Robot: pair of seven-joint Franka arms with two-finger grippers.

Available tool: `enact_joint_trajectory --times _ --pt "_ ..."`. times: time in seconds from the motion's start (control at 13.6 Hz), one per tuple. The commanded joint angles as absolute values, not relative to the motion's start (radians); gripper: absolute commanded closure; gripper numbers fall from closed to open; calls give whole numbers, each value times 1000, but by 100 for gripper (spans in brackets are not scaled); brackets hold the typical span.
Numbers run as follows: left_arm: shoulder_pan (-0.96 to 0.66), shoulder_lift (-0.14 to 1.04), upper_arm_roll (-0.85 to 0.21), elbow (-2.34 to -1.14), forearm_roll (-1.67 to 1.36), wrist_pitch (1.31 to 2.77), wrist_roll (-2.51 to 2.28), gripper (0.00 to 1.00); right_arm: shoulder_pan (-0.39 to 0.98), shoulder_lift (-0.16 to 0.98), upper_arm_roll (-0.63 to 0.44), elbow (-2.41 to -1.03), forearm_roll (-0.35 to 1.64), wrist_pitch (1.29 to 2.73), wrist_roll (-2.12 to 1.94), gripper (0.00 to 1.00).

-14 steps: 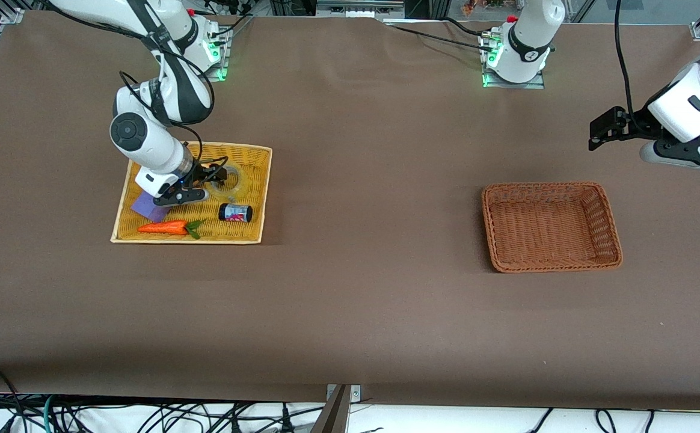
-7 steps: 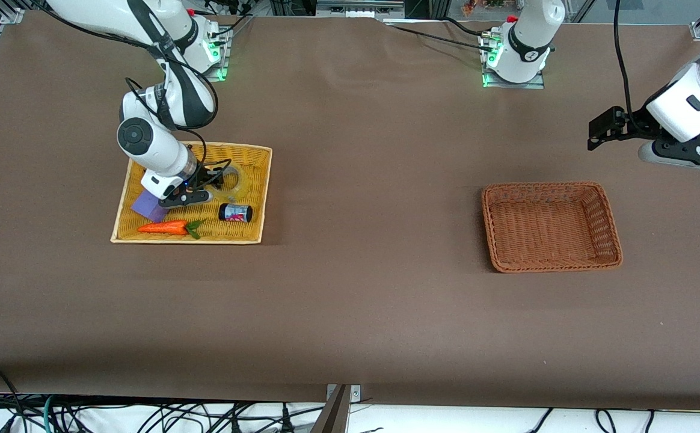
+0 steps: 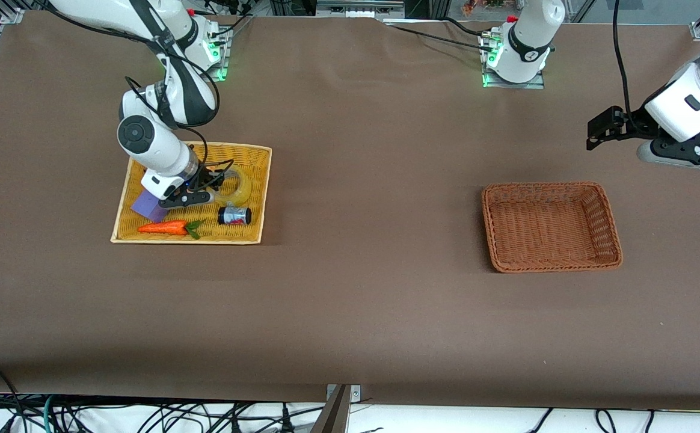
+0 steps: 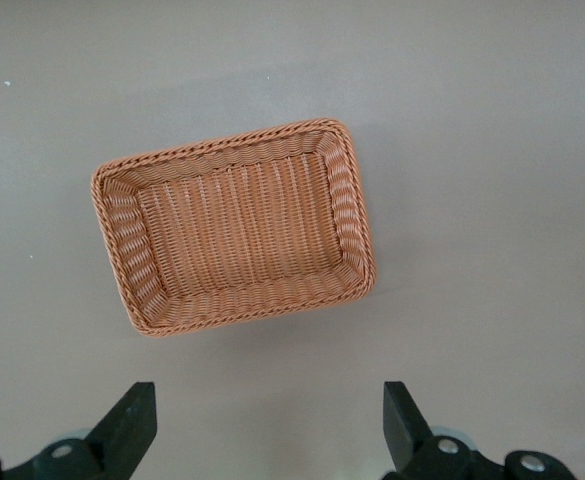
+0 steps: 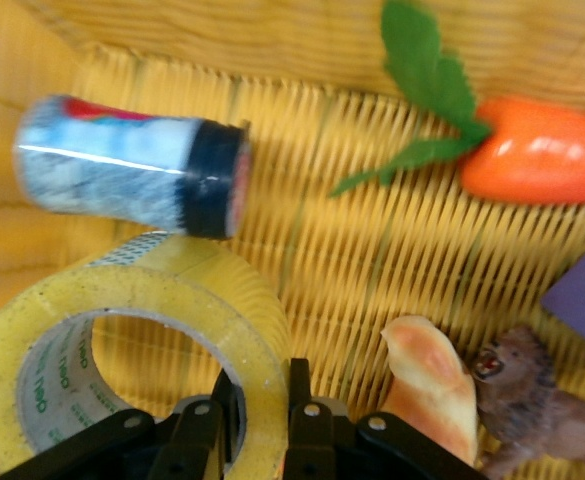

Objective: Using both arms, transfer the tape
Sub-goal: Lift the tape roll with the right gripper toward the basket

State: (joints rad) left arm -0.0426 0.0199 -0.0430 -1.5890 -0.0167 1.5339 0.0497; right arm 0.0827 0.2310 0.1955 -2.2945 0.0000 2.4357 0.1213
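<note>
Gripping the tape (image 3: 234, 185) by its wall, the right gripper (image 3: 205, 183) works over the yellow woven tray (image 3: 258, 198) on the brown cloth table (image 3: 362, 288); a carrot toy (image 3: 168, 227) and a small can (image 3: 234, 214) lie nearer the camera. The left gripper (image 3: 602, 128) waits.

Left wrist view: fingers (image 4: 127, 425) spread wide above an orange-brown wicker basket (image 4: 112, 235).

Right wrist view: fingers (image 5: 307, 425) pinch the yellowish tape ring (image 5: 177, 305); print on its grey core is unreadable.

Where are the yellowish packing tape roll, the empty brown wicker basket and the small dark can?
yellowish packing tape roll (image 5: 187, 290), right wrist view, outer band.
brown wicker basket (image 3: 551, 263), front view, rim nearest camera.
small dark can (image 3: 234, 215), front view, its side.
</note>
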Motion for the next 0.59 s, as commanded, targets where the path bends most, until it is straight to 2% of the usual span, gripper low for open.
enact_joint_trajectory --times 0.0,0.22,0.51 --pt "-43 32 -41 -1559 -31 1520 54 0 81 181 232 -2116 -12 2199 147 100" --pt "-43 32 -41 -1559 -31 1519 55 0 148 198 250 -1904 -15 1982 198 100" --pt "-43 32 -41 -1559 -31 1520 54 0 314 279 250 -1787 -9 1959 453 100"
